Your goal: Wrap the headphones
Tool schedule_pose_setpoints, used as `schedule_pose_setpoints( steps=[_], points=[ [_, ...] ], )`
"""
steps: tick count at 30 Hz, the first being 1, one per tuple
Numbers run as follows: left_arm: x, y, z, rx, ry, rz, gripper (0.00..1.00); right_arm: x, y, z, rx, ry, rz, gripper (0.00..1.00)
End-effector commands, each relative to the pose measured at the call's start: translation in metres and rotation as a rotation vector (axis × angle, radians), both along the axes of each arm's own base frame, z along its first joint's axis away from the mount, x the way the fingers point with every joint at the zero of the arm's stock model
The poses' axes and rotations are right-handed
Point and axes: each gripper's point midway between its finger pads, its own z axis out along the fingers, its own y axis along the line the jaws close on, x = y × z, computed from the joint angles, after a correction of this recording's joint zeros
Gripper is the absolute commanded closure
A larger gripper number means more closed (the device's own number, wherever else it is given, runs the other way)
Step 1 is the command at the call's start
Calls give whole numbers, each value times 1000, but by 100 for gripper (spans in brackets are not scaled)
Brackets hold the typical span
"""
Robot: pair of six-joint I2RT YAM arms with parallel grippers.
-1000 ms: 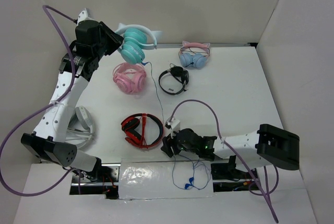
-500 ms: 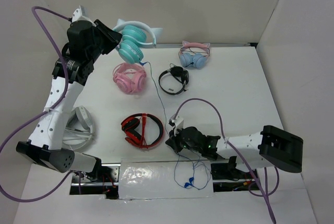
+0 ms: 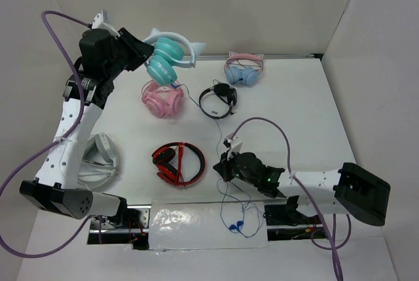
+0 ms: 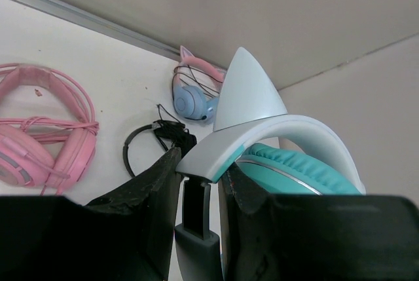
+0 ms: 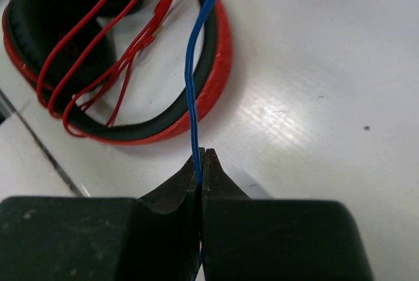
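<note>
The left fingers (image 4: 200, 171) are gripping the white headband of the teal headphones (image 4: 288, 163), one finger on each side of the band where it meets the slider. A pointed cat ear is standing up just above them, and a teal cushion is sitting just to their right in the wrist view. From above, those fingers (image 3: 141, 55) are holding the headphones (image 3: 167, 58) up near the back wall. The pink pair (image 3: 162, 97) is lying on the tabletop (image 3: 294, 111) just below and in front of them. Beyond these fingers, the black pair (image 4: 157, 138) and the light-blue pair (image 4: 193, 94) are lying well apart from the grip.

The right fingers (image 5: 201, 159) are pinching together with almost no gap, and the thin blue cable (image 5: 188, 84) is running straight up out from between their tips. In the overhead view these fingers (image 3: 226, 165) are hovering low over the near part of the tabletop. The red pair (image 3: 178, 163) is lying just beside them on the left. In the wrist view its red band (image 5: 213, 81) is curving close past the cable, just ahead of the fingertips. In front of the right fingers, the loose end of the cable is in loops over the near edge.
</note>
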Motion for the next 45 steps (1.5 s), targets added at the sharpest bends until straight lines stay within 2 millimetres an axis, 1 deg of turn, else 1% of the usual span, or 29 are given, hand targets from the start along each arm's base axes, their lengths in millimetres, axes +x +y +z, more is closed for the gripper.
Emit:
schedule_pose_setpoints(
  steps=[1, 4, 5, 6, 7, 9, 14, 17, 18, 19, 20, 21, 22, 23, 26, 27, 28, 29, 30, 31, 34, 37, 38, 40, 41, 42, 43, 44, 45],
  points=[
    [-26, -14, 56, -27, -210, -153, 100, 27, -13, 19, 73, -17, -122, 100],
    [-41, -26, 50, 2, -222, -268, 100, 42, -25, 25, 92, -23, -162, 100],
    [-50, -31, 50, 5, -231, -310, 100, 54, -35, 28, 95, -26, -197, 100],
    [-49, -33, 36, 27, -222, -335, 100, 60, -40, 33, 103, -35, -209, 100],
    [-56, -35, 34, 37, -234, -358, 100, 66, -42, 45, 129, -53, -215, 100],
    [-62, -41, 13, 57, -208, -422, 100, 84, -63, 54, 130, -65, -286, 100],
    [-94, -65, -13, 86, -257, -667, 100, 124, -106, 92, 161, -115, -390, 100],
    [-117, -82, -25, 143, -343, -849, 100, 138, -116, 107, 128, -143, -385, 100],
    [-119, -86, -29, 155, -351, -876, 100, 146, -116, 124, 136, -173, -380, 100],
    [-121, -90, -35, 166, -354, -899, 100, 149, -118, 116, 89, -148, -370, 100],
    [-124, -97, -44, 190, -359, -920, 100, 156, -124, 119, 73, -143, -393, 100],
    [-124, -100, -49, 197, -356, -930, 100, 163, -125, 132, 54, -151, -397, 100],
    [-124, -102, -62, 195, -334, -945, 100, 172, -130, 126, 23, -128, -429, 100],
    [-127, -105, -68, 206, -338, -962, 100, 182, -135, 141, 19, -141, -450, 100],
    [-125, -106, -96, 221, -292, -948, 100, 199, -143, 151, 5, -144, -480, 100],
    [-122, -105, -103, 233, -281, -932, 100, 208, -148, 170, 11, -167, -503, 100],
    [-122, -105, -115, 241, -258, -930, 100, 211, -152, 174, -4, -164, -513, 100],
    [-122, -106, -121, 244, -235, -925, 100, 221, -154, 197, 1, -192, -538, 100],
    [-113, -103, -131, 269, -205, -873, 100, 222, -158, 200, -22, -177, -549, 100],
    [-102, -99, -145, 297, -141, -804, 100, 226, -159, 216, -26, -187, -557, 100],
    [-88, -95, -167, 314, -39, -711, 100, 229, -163, 244, -26, -206, -584, 100],
    [-72, -89, -184, 349, 44, -599, 100, 226, -155, 263, -27, -225, -545, 100],
    [-59, -79, -184, 360, 80, -502, 100, 223, -145, 265, -31, -228, -518, 100],
    [-49, -71, -207, 389, 199, -419, 100, 220, -141, 275, -43, -238, -520, 100],
    [-42, -68, -201, 373, 228, -357, 100, 220, -140, 274, -58, -236, -533, 100],
    [-35, -64, -217, 391, 296, -312, 100, 216, -131, 277, -61, -230, -517, 100],
    [-25, -57, -215, 407, 317, -242, 100, 213, -127, 281, -58, -231, -510, 100],
    [-22, -49, -234, 424, 408, -172, 100, 208, -113, 285, -49, -232, -468, 100],
    [-20, -47, -239, 424, 444, -145, 100, 205, -106, 287, -47, -226, -452, 100]
  ],
)
